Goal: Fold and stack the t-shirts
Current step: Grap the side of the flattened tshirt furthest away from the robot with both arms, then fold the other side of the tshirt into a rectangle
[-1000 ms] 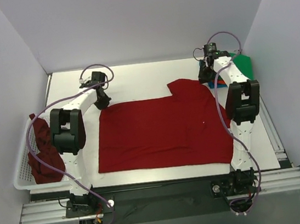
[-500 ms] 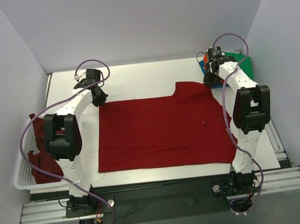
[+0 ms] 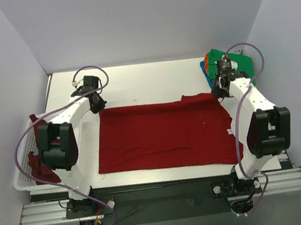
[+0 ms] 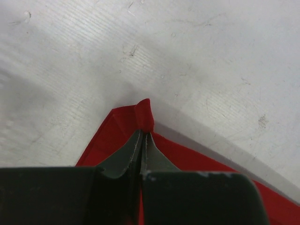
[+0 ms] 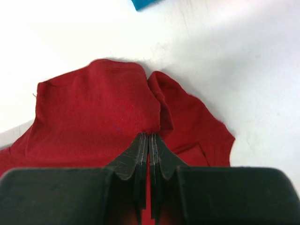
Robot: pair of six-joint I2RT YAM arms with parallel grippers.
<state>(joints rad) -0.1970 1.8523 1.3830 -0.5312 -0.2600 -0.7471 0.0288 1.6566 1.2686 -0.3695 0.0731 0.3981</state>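
- Red soft cloth: the bright red t-shirt (image 3: 164,135) lies spread flat, roughly rectangular, on the white table (image 3: 135,84).
- The left gripper (image 3: 98,104) pinches its far-left corner, and the right gripper (image 3: 218,92) is clamped on its far-right corner.
- Its far-right flap, poking up a second ago, now sits nearly level.
- Only the overhead view shows the maroon t-shirt (image 3: 35,163) left of it and the folded green t-shirt (image 3: 242,66), perhaps over an orange one, beyond its far-right corner.
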